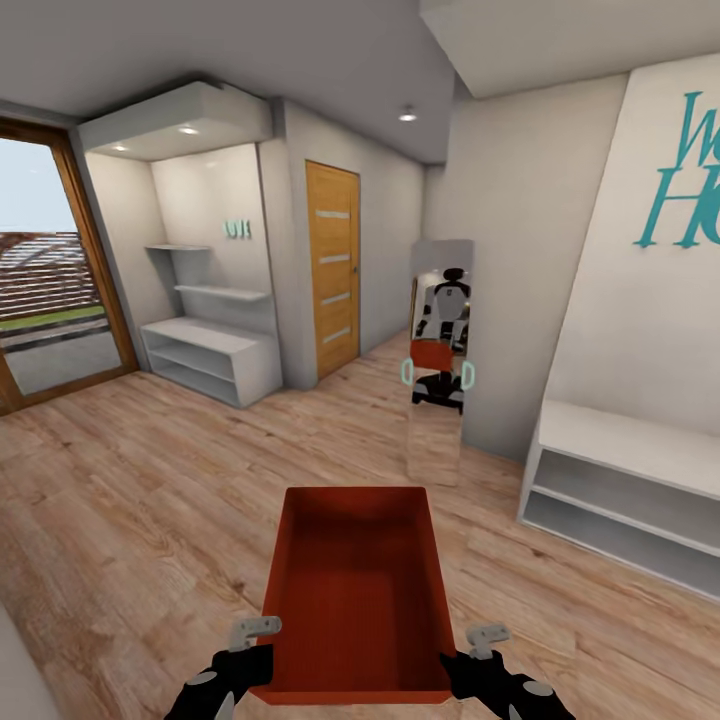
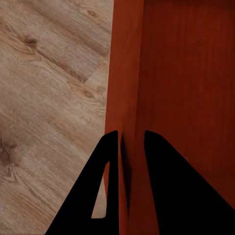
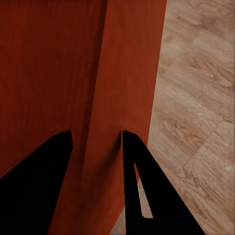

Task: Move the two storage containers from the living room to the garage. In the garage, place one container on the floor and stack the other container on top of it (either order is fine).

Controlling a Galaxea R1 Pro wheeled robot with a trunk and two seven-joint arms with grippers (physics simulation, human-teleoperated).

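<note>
An orange-red storage container (image 1: 355, 590) hangs open-topped and empty above the light wood plank floor (image 1: 130, 500), carried between the robot's two arms, well short of the tall mirror (image 1: 440, 360) leaning against the wall ahead. That mirror throws back the robot with the red box held at its front. Left of the mirror stands an orange-brown wooden door (image 1: 333, 270), shut, and further left a white shelf unit (image 1: 205, 355) and a glazed door to the outside (image 1: 55, 290); right of the mirror sits a low white bench shelf (image 1: 620, 480). Judging by the wooden flooring, the garage is not reached yet, so one container is in transit and nothing is stacked. The left gripper (image 2: 131, 139) is narrowed onto the container's left wall, one finger outside and one inside; the right gripper (image 3: 97, 139) pinches the right wall the same way, both clamped on the rim.
</note>
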